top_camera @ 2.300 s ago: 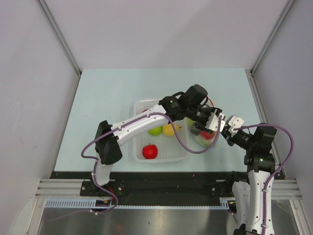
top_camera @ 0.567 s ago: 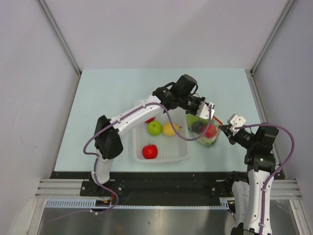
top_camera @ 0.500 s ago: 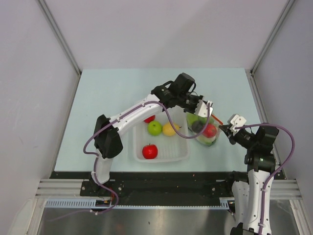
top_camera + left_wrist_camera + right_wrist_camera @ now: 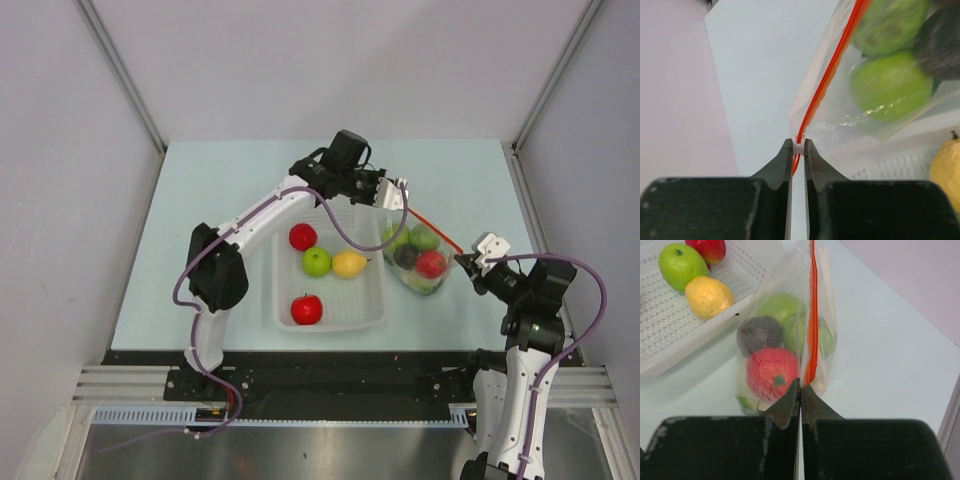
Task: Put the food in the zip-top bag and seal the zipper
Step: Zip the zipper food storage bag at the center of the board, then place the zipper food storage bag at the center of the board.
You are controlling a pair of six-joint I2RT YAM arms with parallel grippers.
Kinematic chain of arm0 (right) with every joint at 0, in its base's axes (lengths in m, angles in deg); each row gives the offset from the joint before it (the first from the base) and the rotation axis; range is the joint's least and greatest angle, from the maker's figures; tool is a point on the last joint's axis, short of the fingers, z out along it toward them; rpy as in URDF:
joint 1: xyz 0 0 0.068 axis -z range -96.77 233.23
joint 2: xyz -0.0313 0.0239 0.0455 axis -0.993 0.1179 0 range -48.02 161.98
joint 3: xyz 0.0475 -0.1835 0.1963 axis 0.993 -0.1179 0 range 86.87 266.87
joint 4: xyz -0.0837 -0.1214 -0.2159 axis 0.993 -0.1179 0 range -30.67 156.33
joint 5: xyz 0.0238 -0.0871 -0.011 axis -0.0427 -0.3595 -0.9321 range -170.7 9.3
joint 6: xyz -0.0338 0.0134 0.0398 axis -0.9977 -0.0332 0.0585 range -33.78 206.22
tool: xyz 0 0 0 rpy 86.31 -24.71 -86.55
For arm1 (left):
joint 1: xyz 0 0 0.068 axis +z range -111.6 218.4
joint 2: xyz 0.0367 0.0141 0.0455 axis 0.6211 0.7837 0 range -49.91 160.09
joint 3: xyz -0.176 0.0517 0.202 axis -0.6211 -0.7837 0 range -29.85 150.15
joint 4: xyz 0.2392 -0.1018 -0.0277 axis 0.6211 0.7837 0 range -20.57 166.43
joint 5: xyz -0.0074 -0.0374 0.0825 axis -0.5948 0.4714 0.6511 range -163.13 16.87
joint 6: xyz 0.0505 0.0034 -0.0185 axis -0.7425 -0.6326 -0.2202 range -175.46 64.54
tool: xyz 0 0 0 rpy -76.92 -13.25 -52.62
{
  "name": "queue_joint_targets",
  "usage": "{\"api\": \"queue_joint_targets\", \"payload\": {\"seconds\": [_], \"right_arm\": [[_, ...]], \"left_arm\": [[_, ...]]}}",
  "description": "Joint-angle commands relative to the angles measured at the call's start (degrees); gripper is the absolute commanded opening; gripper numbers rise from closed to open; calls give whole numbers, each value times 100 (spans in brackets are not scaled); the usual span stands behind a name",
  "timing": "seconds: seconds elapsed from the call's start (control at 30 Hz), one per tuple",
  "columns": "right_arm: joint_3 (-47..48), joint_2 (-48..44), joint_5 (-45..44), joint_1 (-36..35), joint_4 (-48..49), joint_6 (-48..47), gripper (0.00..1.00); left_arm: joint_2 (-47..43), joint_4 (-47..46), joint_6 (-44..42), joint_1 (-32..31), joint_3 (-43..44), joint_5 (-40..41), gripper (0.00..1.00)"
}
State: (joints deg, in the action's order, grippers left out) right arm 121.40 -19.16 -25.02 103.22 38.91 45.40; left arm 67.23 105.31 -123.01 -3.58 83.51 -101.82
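Basket [image 4: 352, 300]: four fruits [image 4: 307, 309], unmoved | left gripper [image 4: 397, 196]: drawn back toward far side, jaws pinching zipper [image 4: 435, 231] end | bag [image 4: 415, 268]: filled, on counter [image 4: 220, 200] just right of basket, zipper now stretched straight | right gripper [image 4: 466, 262]: jaws pinching other end

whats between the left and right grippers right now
The zipper of the zip-top bag, stretched from left gripper to right gripper; shown in the top external view.

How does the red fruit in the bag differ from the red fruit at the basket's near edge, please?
Place: the bagged red fruit is in the bag; the near red fruit lies in the basket. Contact: the bagged one presses a dark lump; the near one touches nothing. Both round, red.
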Motion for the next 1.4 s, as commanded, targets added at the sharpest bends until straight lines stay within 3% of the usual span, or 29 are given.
{"api": "queue_joint_targets", "payload": {"seconds": [0.0, 0.23, 0.43, 0.53, 0.73, 0.93, 1.0, 1.1, 1.13, 1.27, 1.3, 1.33, 1.37], "right_arm": [[46, -100, 57, 128, 44, -67, 0], [116, -39, 66, 348, 70, -14, 0], [107, 225, -197, 418, 719, 590, 0], [116, 549, -434, 418, 1500, 934, 0], [116, 1480, -1137, 418, 3784, 1296, 0], [336, 2228, -1587, 444, 4614, 1024, 0], [371, 2186, -1482, 445, 4466, 875, 0], [371, 1922, -911, 445, 3230, 305, 0], [362, 1878, -675, 418, 2286, -289, 0], [345, 1842, -742, 392, 311, -1690, 0], [345, 1868, -891, 392, -249, -1971, 2], [345, 1886, -988, 409, -438, -2113, 18], [353, 1886, -1067, 435, -561, -2132, 24]], "left_arm": [[142, -546, -110, 505, 300, 583, 9], [344, -590, 356, 761, 722, 461, 9], [493, -1047, 1067, 752, 1089, 233, 9], [792, -1319, 1542, 630, 1520, 424, 8], [1205, -2892, 2000, 225, 1575, 1312, 9], [1487, -3781, 2324, 102, 1637, 1893, 9], [1391, -3633, 2421, 111, 1558, 1562, 9], [952, -2764, 2352, 102, 1120, 554, 12], [820, -2527, 2169, 85, 726, 305, 14], [135, -1243, 1501, -187, -278, -154, 19], [55, -1032, 1308, -258, -575, -181, 20], [-7, -578, 1210, -415, -683, -216, 21], [-59, -364, 1157, -486, -771, -260, 21]]}}
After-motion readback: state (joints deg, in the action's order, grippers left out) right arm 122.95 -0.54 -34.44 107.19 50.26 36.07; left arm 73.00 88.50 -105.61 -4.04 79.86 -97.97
